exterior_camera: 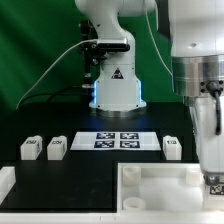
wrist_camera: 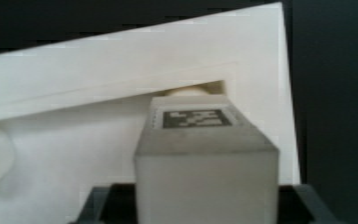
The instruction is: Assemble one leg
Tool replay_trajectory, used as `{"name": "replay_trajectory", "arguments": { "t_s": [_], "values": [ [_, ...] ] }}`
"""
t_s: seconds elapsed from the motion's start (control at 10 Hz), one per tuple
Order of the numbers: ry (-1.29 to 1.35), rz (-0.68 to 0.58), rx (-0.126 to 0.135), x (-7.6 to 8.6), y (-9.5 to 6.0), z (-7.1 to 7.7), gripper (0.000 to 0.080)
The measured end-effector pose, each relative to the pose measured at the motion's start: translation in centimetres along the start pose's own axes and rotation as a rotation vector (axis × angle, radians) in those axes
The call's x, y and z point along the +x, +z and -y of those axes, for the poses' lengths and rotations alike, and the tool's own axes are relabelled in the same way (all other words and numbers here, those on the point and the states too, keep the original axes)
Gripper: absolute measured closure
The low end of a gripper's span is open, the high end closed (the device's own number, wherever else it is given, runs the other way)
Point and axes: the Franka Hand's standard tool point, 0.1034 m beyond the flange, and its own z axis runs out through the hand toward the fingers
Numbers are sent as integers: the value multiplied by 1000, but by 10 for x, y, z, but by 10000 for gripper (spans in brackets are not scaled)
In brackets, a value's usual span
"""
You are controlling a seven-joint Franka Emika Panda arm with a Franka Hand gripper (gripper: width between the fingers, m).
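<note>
1. I see my gripper (exterior_camera: 213,165) low at the exterior view's right, over the tray (exterior_camera: 150,180).
2. It grips a leg (wrist_camera: 202,150) tight between its fingers.
3. Three more legs (exterior_camera: 31,148) sit on the table.

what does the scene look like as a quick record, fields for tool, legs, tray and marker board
tool: at the exterior view's right, low over the tray
held item: a leg with a square tag, between the fingers, by the wrist view
loose legs: three on the table
tray: large white panel with raised rim, front of table
marker board: flat, between the loose legs
table: black surface
</note>
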Motion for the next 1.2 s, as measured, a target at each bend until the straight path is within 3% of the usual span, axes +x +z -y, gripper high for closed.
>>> {"name": "replay_trajectory", "arguments": {
  "t_s": [0.1, 0.2, 0.3, 0.4, 0.9, 1.0, 1.2],
  "values": [
    [-110, -2, -2, 0, 1, 0, 465],
    [-245, -1, -3, 0, 0, 0, 238],
    [-412, -4, 5, 0, 0, 1, 238],
    [-656, -3, 4, -2, 0, 1, 166],
    [-1163, -8, -7, -1, 1, 0, 151],
    [-1411, -30, -35, -1, 2, 1, 151],
    [-1376, -28, -30, -1, 2, 2, 151]
  ]
}}
